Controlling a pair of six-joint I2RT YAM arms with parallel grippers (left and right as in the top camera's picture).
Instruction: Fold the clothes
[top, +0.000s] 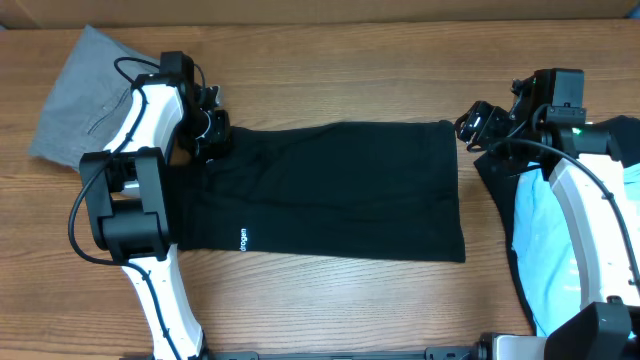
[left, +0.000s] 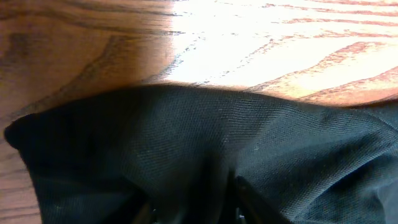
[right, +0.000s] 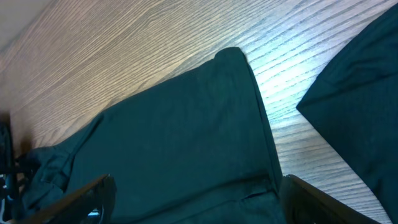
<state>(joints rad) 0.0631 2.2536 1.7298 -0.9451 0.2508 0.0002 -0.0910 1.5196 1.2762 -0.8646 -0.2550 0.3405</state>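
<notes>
A black shirt (top: 330, 190) lies spread flat in a wide rectangle on the wooden table (top: 330, 90), with a small white word (top: 244, 239) printed near its lower left corner. The left tool (top: 210, 128) sits at the shirt's upper left corner, right on the cloth. Its wrist camera shows black fabric drawn into creases that run down toward the fingers, but the fingers are almost hidden at the bottom edge, so I cannot tell whether they pinch the cloth or only rest against it. The right tool (top: 470, 125) is just off the shirt's upper right corner. Its two fingers stand wide apart over the shirt's right edge and hold nothing. A grey cloth lies neatly folded to the upper left of the shirt, beyond the left arm and apart from the shirt. To the right of the shirt, across a strip of bare table, a light blue tee (top: 545, 250) lies on another dark garment (top: 495, 175), partly covered by the right arm.
</notes>
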